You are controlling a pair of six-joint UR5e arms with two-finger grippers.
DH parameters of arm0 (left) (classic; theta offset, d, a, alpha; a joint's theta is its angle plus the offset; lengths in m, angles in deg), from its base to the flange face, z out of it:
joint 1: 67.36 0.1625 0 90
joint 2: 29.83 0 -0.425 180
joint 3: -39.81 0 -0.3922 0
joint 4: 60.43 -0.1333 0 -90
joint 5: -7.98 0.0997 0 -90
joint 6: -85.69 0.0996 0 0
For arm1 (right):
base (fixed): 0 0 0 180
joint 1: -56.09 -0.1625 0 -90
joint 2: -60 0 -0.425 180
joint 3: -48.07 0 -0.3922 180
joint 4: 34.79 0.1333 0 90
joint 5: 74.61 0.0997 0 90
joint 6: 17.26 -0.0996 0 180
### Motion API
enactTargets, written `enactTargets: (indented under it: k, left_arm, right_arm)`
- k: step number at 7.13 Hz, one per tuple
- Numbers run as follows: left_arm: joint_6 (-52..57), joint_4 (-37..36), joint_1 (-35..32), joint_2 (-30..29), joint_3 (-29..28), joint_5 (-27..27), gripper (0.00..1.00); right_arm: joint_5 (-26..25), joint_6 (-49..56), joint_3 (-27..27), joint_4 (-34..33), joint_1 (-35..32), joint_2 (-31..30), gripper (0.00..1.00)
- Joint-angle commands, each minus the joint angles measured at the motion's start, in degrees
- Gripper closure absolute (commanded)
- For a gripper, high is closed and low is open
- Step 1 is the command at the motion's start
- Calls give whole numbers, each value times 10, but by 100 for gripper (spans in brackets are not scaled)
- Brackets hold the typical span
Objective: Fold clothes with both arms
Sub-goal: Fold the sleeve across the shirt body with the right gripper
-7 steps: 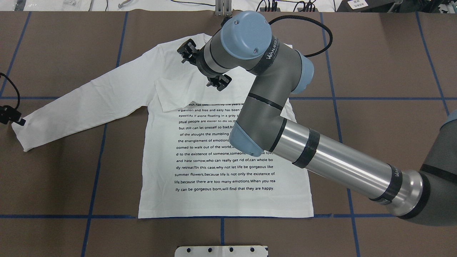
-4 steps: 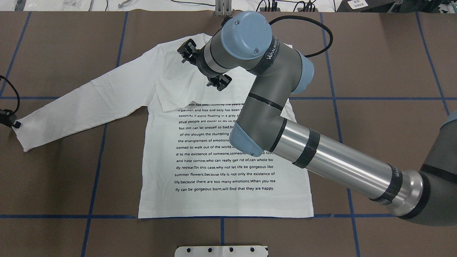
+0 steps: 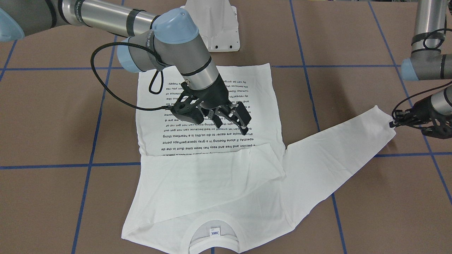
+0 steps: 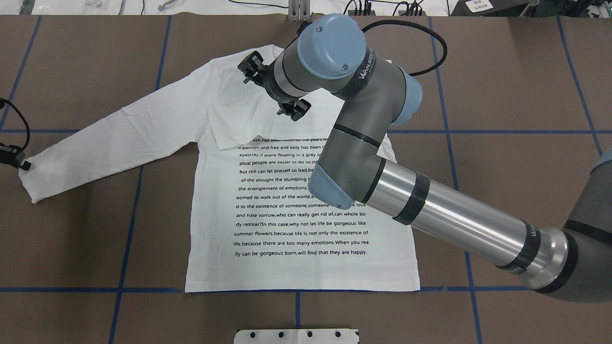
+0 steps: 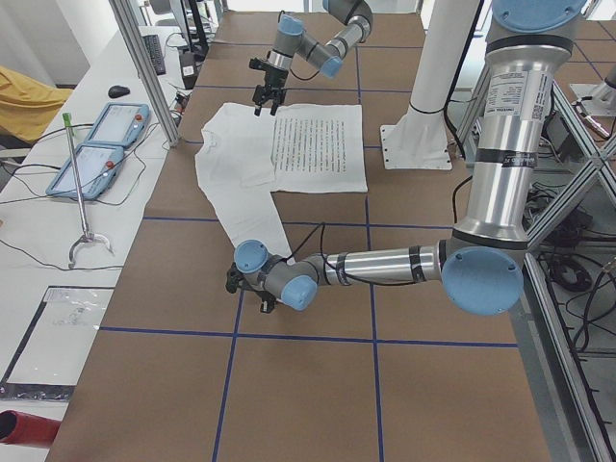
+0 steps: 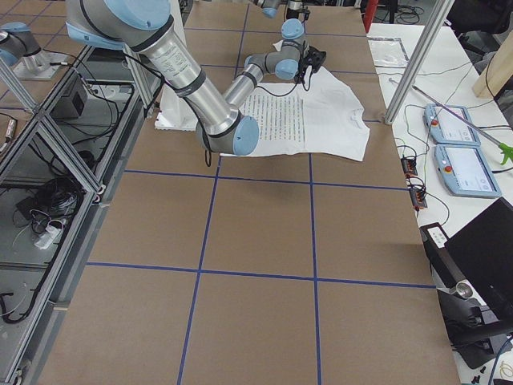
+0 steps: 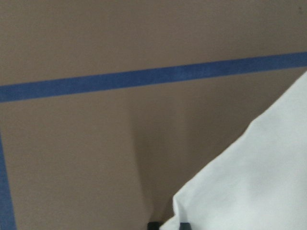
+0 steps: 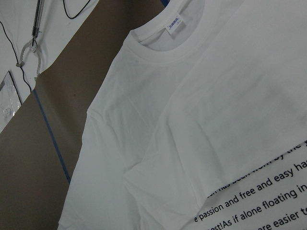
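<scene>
The white T-shirt (image 4: 158,114) lies flat on the brown table with its black text facing up, its collar and neck label (image 3: 214,232) at the far side from the robot. One sleeve is folded across the chest (image 3: 212,176). The other sleeve stretches out to the robot's left. My left gripper (image 3: 392,123) is shut on that sleeve's cuff, which fills the lower right of the left wrist view (image 7: 249,187). My right gripper (image 3: 217,120) hangs open above the chest, holding nothing. The right wrist view looks down on the collar (image 8: 163,43).
The white pedestal base (image 3: 212,24) stands at the near edge behind the hem. Blue tape lines (image 4: 129,200) grid the table. A side bench past the collar end carries teach pendants (image 5: 96,144) and cables. Aluminium frame posts (image 5: 144,58) stand at the table's edge.
My left gripper has shifted slightly inward at the cuff, and the cuff's corner has moved with it. The right arm has hardly moved.
</scene>
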Motion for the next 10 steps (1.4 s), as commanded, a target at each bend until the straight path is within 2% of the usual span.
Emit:
enactTargets:
  k: [1,3,4,5,6,8,9,10]
  left_arm:
    - [-10,-2,0,-5,30,-18,100]
    - [-133,5,0,-41,90,-67,100]
    - [-228,7,1,-93,118,-71,100]
    - [-351,8,14,-174,124,-72,100]
    - [-448,8,60,-230,144,-62,100]
    - [-579,25,156,-361,119,51,100]
    - [-638,78,199,-427,64,153,100]
    - [-678,132,216,-516,-54,229,100]
  right_arm:
    - [30,1,-58,-1,-21,-49,0]
    - [123,31,-104,0,-93,-118,0]
    - [164,95,-125,0,-129,-157,0]
    - [189,135,-141,3,-156,-199,0]
    - [190,165,-158,5,-171,-236,0]
    - [196,215,-202,4,-216,-300,0]
    - [193,237,-202,6,-217,-319,0]
    - [193,250,-202,6,-218,-326,0]
